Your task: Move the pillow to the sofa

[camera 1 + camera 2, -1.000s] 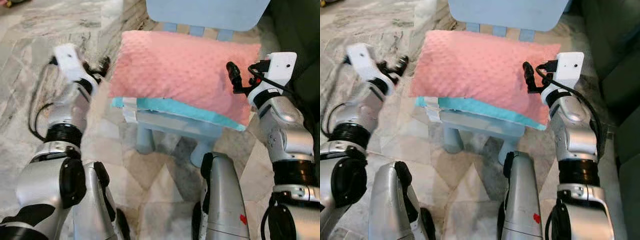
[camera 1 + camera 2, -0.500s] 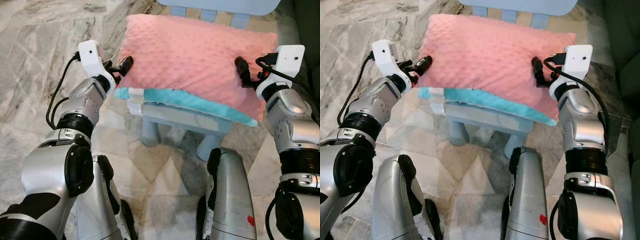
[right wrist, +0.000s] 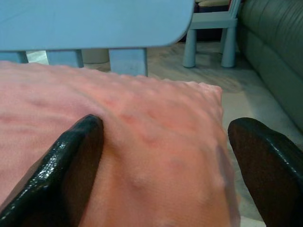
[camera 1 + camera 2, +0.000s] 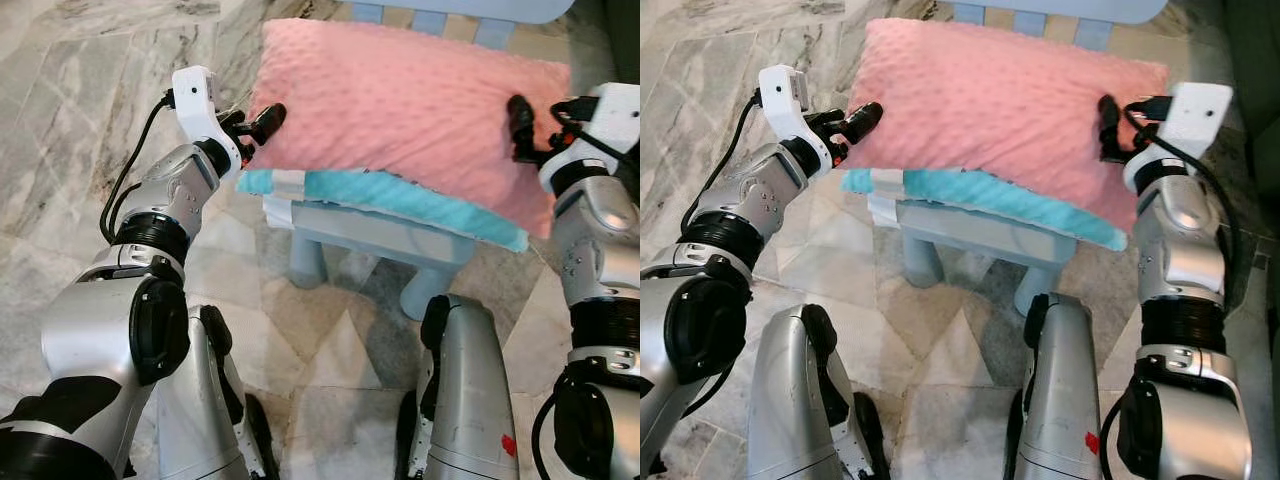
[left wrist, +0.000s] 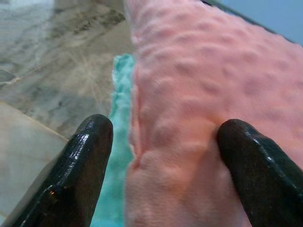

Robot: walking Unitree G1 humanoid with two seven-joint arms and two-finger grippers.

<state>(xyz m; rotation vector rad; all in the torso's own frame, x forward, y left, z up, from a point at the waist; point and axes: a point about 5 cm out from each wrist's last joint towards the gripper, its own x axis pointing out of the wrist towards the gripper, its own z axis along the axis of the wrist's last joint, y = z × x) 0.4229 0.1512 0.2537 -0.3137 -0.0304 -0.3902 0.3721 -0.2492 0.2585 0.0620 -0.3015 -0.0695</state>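
In the left eye view, the left pincer (image 4: 262,122) has come in from the open floor, where it was a second ago, and its black fingers now touch the left end of the pink pillow (image 4: 400,100), which lies on the seat of a small blue chair (image 4: 375,235). The right pincer (image 4: 520,125) was already at the right end and stays there, so both ends are now covered and, in my judgement, the squeeze and lift can follow. The right eye view gives the same picture; compared with the earlier frames the whole scene sits a little differently, because the camera has moved, while the pillow keeps its place on the chair. In the left wrist view the fingers (image 5: 85,161) stand apart, one beside the turquoise underside (image 5: 118,118) and one pressing on the pink top. In the right wrist view the fingers (image 3: 78,161) are also apart, astride the pillow's corner, with the dark sofa (image 3: 274,47) near behind.
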